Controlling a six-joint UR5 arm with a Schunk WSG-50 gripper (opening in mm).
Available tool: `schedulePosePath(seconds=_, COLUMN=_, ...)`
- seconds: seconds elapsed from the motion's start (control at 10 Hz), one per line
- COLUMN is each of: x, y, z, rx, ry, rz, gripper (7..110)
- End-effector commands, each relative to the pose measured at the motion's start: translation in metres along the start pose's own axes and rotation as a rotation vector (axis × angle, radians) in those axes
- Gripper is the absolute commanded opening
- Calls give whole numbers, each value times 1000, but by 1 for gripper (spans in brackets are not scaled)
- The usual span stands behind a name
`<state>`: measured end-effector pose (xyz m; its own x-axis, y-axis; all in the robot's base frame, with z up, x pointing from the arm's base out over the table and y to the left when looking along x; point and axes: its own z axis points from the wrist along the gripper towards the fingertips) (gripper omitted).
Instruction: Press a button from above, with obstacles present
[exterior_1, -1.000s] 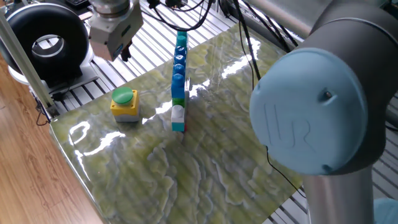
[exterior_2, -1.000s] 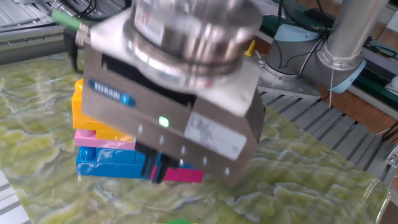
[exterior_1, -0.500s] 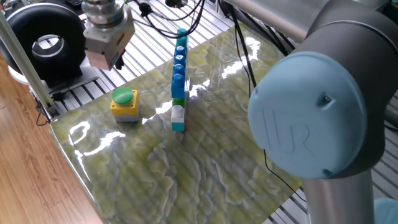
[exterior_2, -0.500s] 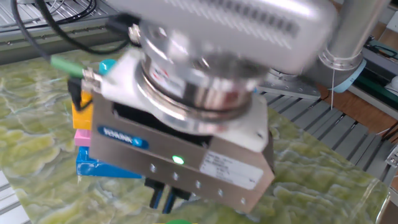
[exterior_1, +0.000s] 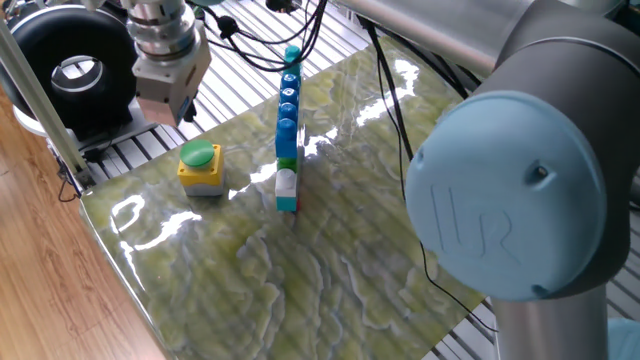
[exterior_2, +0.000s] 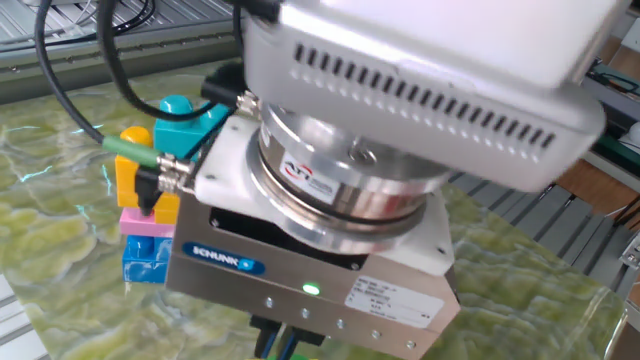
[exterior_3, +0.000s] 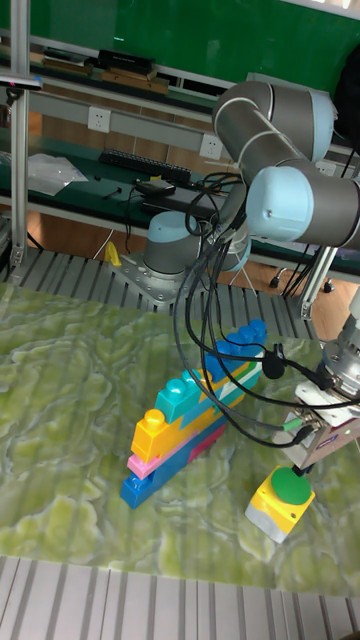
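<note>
Fingertips of the gripper (exterior_2: 285, 345) cut off by the lower edge of the other fixed view; gap not readable anywhere. Bricks (exterior_2: 150, 215) mostly hidden behind the gripper body there. Button (exterior_3: 282, 498) partly covered by the gripper in the tall view.

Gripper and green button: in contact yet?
Apart. In one fixed view the gripper hangs above and behind the button, with bare table showing between them. The tall fixed view shows no gap: the gripper overlaps the edge of the green cap there.
</note>
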<state>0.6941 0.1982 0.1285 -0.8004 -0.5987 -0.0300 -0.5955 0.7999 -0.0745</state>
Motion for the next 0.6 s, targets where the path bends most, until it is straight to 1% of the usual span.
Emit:
schedulePosePath(seconds=0.0, x=-9, y=12, z=10, rx=-46, ry=-42, rz=-21, gripper=7)
schedulePosePath(seconds=0.1, x=-9, y=15, z=15, rx=-62, ry=-47, rz=-27, gripper=7)
schedulePosePath(seconds=0.2, x=-3, y=10, z=16, rx=-44, ry=-24, rz=-46, gripper=7)
schedulePosePath(seconds=0.4, x=1, y=16, z=19, rx=-76, ry=-18, rz=-53, gripper=7)
schedulePosePath(seconds=0.5, x=2, y=16, z=18, rx=-85, ry=-15, rz=-60, gripper=7)
